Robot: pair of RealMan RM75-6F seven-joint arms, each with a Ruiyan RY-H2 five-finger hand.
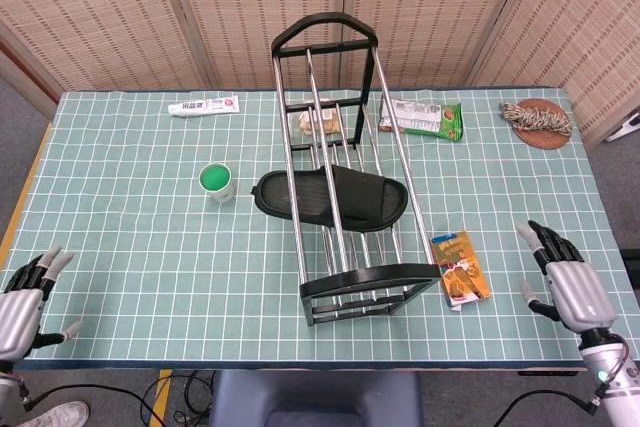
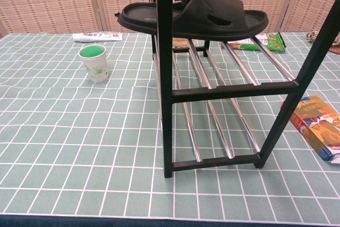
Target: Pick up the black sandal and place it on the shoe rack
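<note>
The black sandal point(image 1: 330, 198) lies flat across the middle rails of the metal shoe rack point(image 1: 366, 282), its sole overhanging the left side; in the chest view the sandal point(image 2: 194, 14) rests on a shelf inside the rack point(image 2: 164, 78). My left hand point(image 1: 22, 297) is at the table's near left corner, open and holding nothing. My right hand point(image 1: 565, 282) is at the near right edge, open, fingers spread, also holding nothing. Both hands are far from the sandal, and neither shows in the chest view.
A white cup with a green top point(image 1: 216, 182) stands left of the rack. A toothpaste tube point(image 1: 204, 105), a green snack packet point(image 1: 422, 118) and a rope coaster point(image 1: 538, 116) lie at the back. An orange packet point(image 1: 460, 268) lies right of the rack's foot.
</note>
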